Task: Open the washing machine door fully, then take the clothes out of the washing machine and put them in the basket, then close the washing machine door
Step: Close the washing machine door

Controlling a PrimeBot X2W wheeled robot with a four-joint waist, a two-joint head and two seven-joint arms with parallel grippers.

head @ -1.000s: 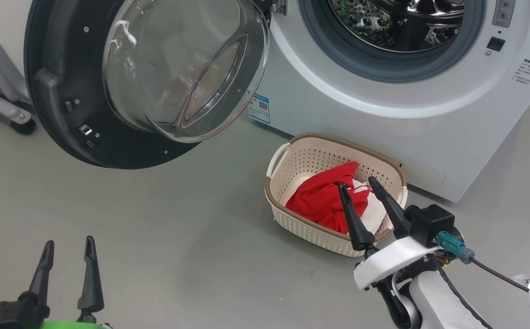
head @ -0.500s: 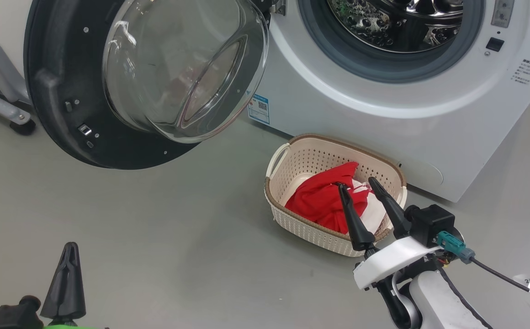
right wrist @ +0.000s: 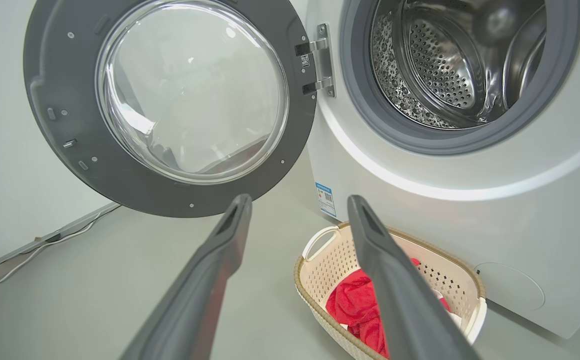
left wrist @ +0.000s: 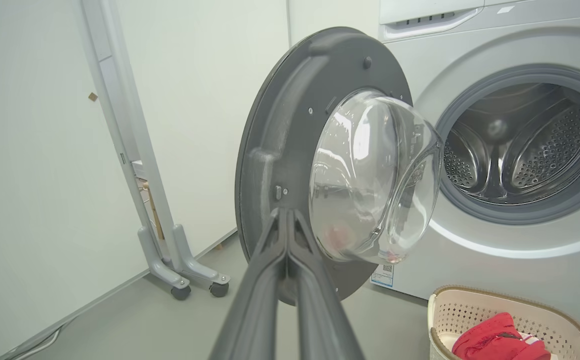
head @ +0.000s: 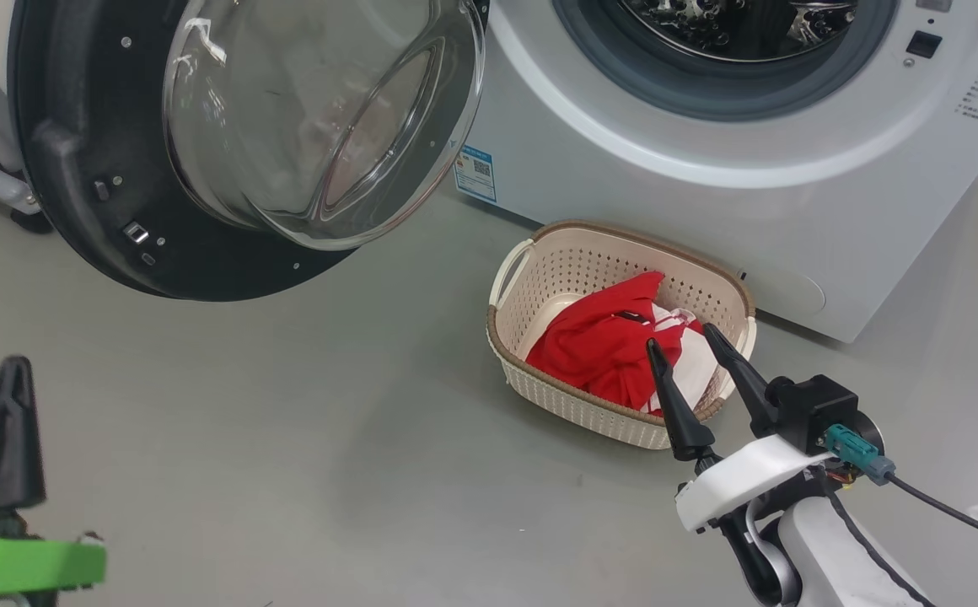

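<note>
Our left end effector has closed its fingers since a second ago; it holds nothing, at 8 o'clock in the head view. The one washing machine door hangs open at its 1 o'clock, well apart. One washing machine stands at 1 o'clock. One basket holds one heap of clothes, at 11 o'clock of our right end effector, which is spread and empty.

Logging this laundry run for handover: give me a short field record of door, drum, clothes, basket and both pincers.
door: washing machine door open wide
drum: looks empty
clothes: red, in the basket
basket: on floor before the washing machine
left pincer: shut, empty
right pincer: open, empty, near basket
</note>
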